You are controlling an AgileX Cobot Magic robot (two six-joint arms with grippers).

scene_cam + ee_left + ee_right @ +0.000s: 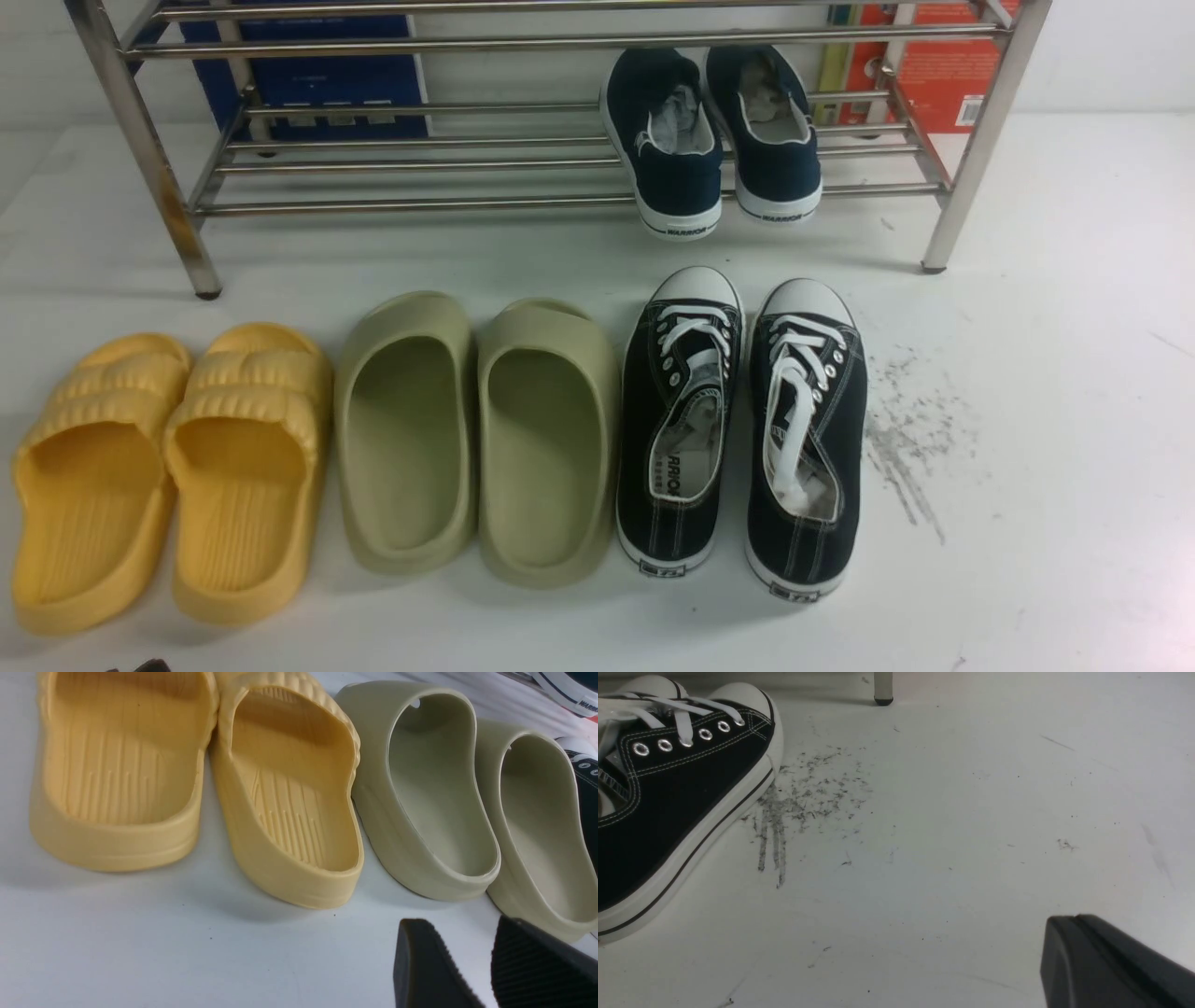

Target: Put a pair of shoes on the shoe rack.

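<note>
The pair of shoes, navy slip-ons with white soles, rests on the lower tier of the shoe rack (420,168), toward its right end. The left shoe (667,140) and right shoe (770,140) lie side by side, heels hanging over the front bar. Neither gripper touches them. In the left wrist view my left gripper (460,926) hangs open and empty over the table, close to the heels of the green slippers. In the right wrist view my right gripper (1074,919) is shut on nothing, low over bare table to the right of the black sneakers.
In front of the rack stand yellow slides (168,467), olive green slippers (476,429) and black lace-up sneakers (738,439). Grey scuff marks (906,448) lie right of the sneakers. Blue (308,75) and red boxes (943,65) stand behind the rack. A rack leg (883,690) shows ahead of the right gripper.
</note>
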